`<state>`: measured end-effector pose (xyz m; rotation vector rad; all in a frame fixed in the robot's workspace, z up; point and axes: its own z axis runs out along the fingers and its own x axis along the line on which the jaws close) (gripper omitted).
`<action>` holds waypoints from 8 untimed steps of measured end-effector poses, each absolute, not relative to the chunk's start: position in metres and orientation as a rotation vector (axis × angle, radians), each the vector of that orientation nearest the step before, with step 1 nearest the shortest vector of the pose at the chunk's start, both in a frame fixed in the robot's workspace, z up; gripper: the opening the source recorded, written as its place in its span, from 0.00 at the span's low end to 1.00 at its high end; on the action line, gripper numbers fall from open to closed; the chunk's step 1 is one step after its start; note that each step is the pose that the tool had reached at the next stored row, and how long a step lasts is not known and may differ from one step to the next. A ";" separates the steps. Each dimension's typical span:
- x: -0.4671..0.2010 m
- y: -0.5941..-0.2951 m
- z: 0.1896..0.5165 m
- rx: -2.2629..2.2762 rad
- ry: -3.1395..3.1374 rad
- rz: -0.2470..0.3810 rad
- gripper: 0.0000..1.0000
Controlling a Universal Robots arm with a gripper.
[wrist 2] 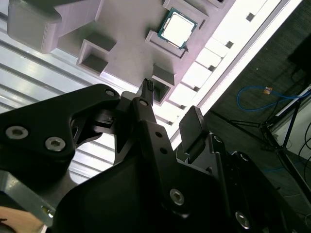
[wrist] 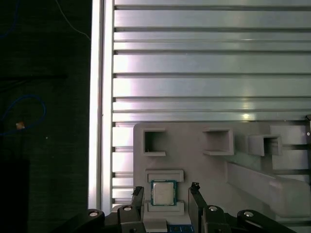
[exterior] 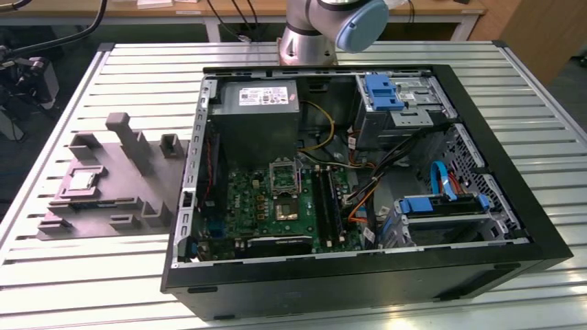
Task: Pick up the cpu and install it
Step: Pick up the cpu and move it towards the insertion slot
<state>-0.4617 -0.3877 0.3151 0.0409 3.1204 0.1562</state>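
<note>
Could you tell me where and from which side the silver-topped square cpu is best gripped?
Probably by two opposite edges, from above: the silver-topped square cpu lies flat in a pocket of the grey moulded plastic tray, whose raised lips guard two sides and leave the other two free.

Exterior view overlooks the table [exterior: 92,275]; both close wrist views share the cpu [wrist 2: 178,29] [wrist: 163,192].

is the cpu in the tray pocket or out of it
In. The cpu lies flat in its recess of the grey tray in the first wrist view; the gripper hangs over it, jaws apart, holding nothing.
</note>
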 end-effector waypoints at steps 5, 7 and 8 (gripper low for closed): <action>-0.462 -0.388 0.315 0.041 3.120 0.156 0.49; -0.462 -0.388 0.315 0.041 3.120 0.156 0.49; -0.462 -0.388 0.315 0.041 3.120 0.156 0.49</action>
